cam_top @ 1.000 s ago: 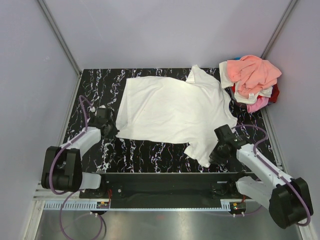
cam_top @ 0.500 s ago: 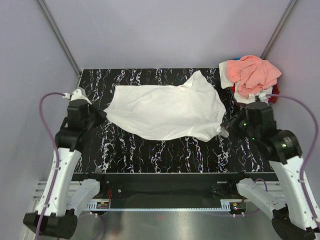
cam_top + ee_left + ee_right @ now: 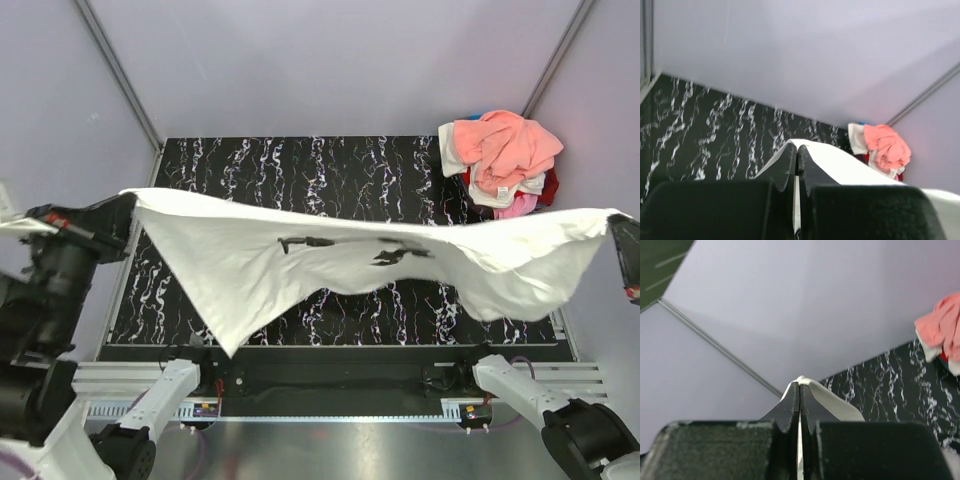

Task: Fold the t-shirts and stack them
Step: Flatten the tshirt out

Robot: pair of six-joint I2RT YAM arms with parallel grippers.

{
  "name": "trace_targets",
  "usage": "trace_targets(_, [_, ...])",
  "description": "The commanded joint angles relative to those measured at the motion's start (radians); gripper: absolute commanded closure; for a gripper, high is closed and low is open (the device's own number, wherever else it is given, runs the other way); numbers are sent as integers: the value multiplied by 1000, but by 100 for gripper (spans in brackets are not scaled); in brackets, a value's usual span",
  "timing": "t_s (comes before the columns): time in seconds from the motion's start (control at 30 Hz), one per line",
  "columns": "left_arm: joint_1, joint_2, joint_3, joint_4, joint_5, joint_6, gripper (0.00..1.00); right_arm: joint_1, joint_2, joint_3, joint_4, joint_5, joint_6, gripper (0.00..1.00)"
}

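Clamping the white t-shirt [image 3: 300,270], left pincer [image 3: 797,148] and right pincer [image 3: 800,385] stretch it above the marbled table [image 3: 330,165].

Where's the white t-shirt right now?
In the top view the white t-shirt hangs stretched above the middle of the table, left end in the left pincer, right end in the right pincer, the shirt pile behind its right end.

The flat black marble-patterned tabletop with white veining [image 3: 330,160] is rectangular. Plain pale lavender wall panels [image 3: 330,60] enclose it at the back and both sides. A slim grey metal strut [image 3: 115,70] runs up each rear corner. A slotted metal rail [image 3: 330,412] lies along the near edge.
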Motion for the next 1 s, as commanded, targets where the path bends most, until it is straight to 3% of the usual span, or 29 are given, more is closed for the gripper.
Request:
trace_targets(0.0, [2,26,128,-39,32,67,100,6,44,42,70,45,-131,100])
trace_targets(0.2, [2,60,185,25,19,128,100,4,102,54,259,50,-249,100])
trace_targets(0.4, [1,264,252,2,-74,144,100,6,350,57,391,109,-338,100])
trace_targets(0.5, [6,383,143,25,-140,154,100,3,522,14,451,122,-360,100])
trace_targets(0.63, [112,640,10,106,-113,164,100,-55,855,5,495,35,-311,100])
trace_targets(0.67, [141,704,-2,116,-110,162,100,-90,930,72,474,19,-292,100])
trace_targets(0.7, [184,779,13,97,-88,157,100,-101,1108,135,443,-8,-257,100])
trace_targets(0.73, [204,934,40,76,-65,148,100,-115,1204,214,407,-15,-245,100])
trace_targets(0.77, [221,1021,80,45,-51,135,96,-138,1302,403,318,-19,-231,95])
trace_targets(0.8, [242,1102,182,6,-16,127,71,-153,1467,495,275,-34,-203,36])
trace_targets(0.83, [247,1237,235,-69,-1,128,61,-167,1517,552,244,-108,-188,4])
trace_targets(0.9, [242,1296,289,-111,-19,130,47,-184,1503,457,279,-150,-179,0])
trace_targets(0.93, [239,1248,248,-57,-30,134,35,-183,1463,363,317,-159,-177,0])
trace_targets(0.97, [239,1202,189,-9,-45,139,29,-183,1419,163,416,-171,-177,0])
